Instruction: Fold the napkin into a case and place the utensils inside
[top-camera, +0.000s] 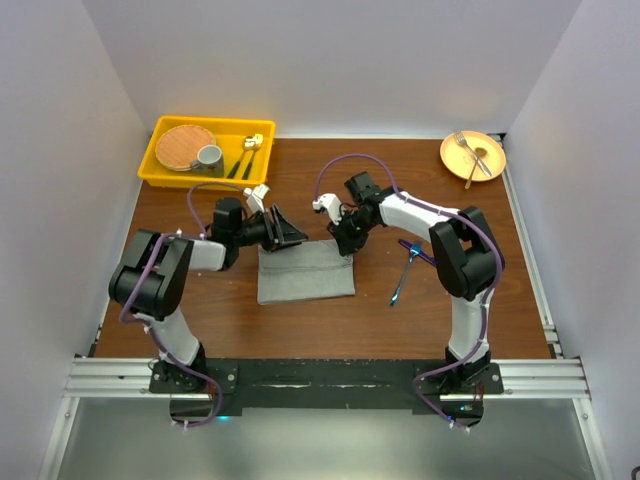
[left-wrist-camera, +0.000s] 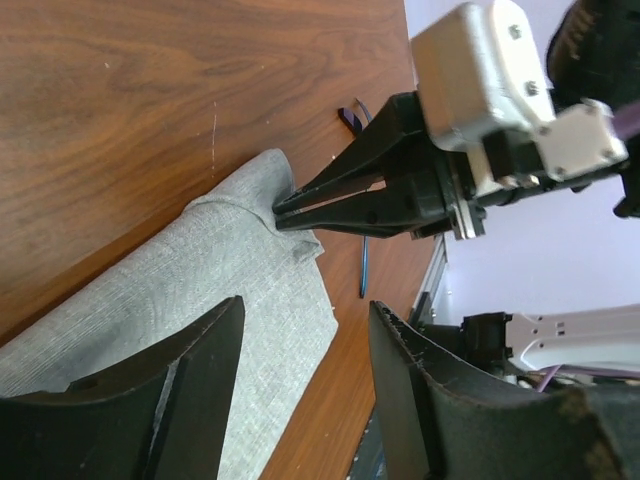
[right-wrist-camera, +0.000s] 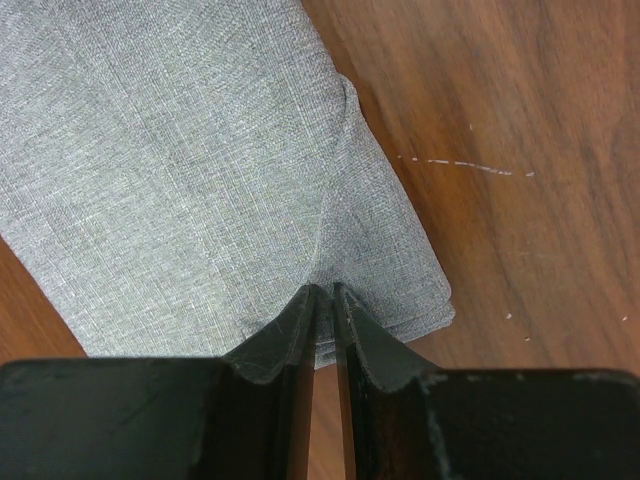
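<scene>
one plain mid-grey cloth napkin, folded to an oblong, lies mid-way on the brown wooden table between two black claws. the right gripper is pinching the napkin's folded corner. the left gripper hangs spread over its other end. the slim blue-handled utensil lies just right of it. one yellow plastic tray holds one round woven mat, one grey cup and dark-handled gold-headed cutlery. one orange plate carries an all-silver fork.

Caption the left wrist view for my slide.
Right gripper pinches a corner of the folded grey napkin on the wooden table; left gripper open over it.
</scene>
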